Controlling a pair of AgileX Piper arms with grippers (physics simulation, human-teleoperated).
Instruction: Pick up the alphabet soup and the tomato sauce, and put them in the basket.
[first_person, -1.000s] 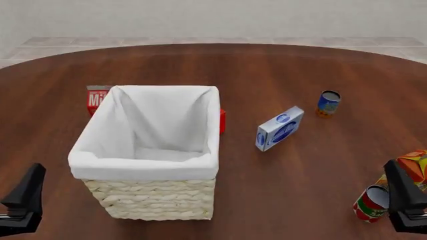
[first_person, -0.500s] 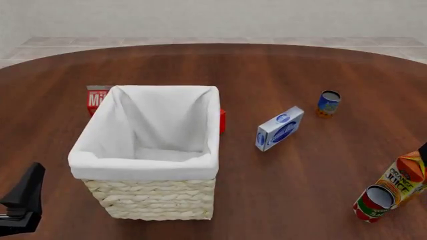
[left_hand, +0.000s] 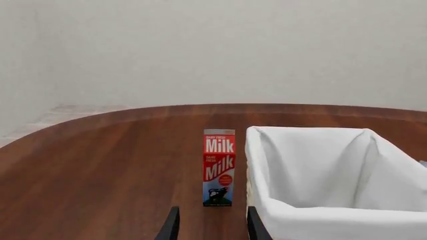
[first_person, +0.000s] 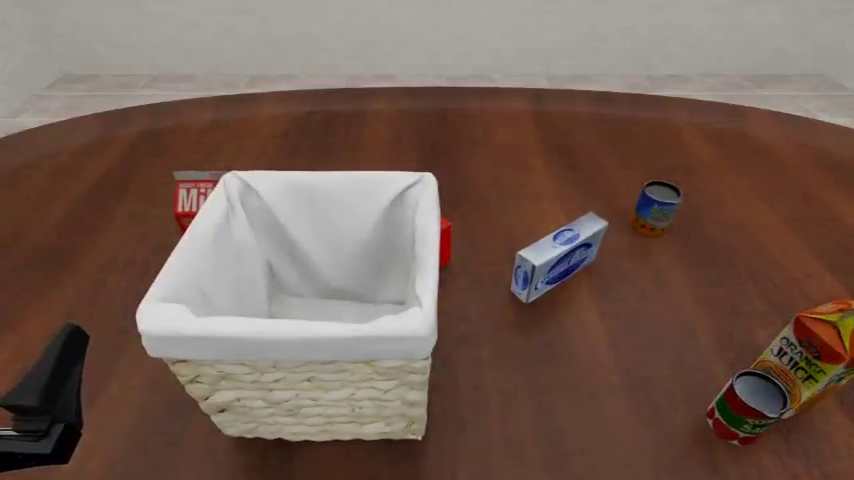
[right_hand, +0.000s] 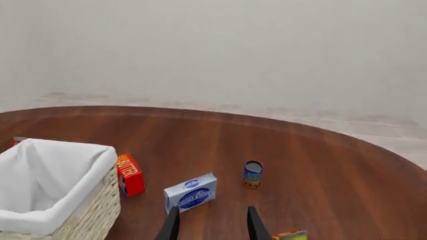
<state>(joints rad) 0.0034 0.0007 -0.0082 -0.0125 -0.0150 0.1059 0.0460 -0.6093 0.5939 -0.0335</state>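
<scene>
The alphabet soup (first_person: 658, 207) stands upright at the right of the table, and shows in the right wrist view (right_hand: 253, 174) ahead of my right gripper (right_hand: 212, 231). That gripper is open, empty and high above the table, out of the front view. The tomato sauce (first_person: 747, 407) stands at the front right against an orange juice carton (first_person: 809, 355); it is hidden in both wrist views. The basket (first_person: 287, 330) stands left of centre and holds nothing that I can see. My left gripper (first_person: 54, 385) is open and empty at the front left, near the basket's corner (left_hand: 313, 220).
A blue-and-white box (first_person: 559, 256) lies between the basket and the soup. A milk carton (first_person: 195, 197) stands behind the basket's left corner, ahead of the left fingers (left_hand: 219, 167). A red box (right_hand: 130, 175) stands by the basket's right side.
My right gripper has left the front view at its lower right edge, uncovering the juice carton and the tomato sauce. The left gripper and the objects have not moved.
</scene>
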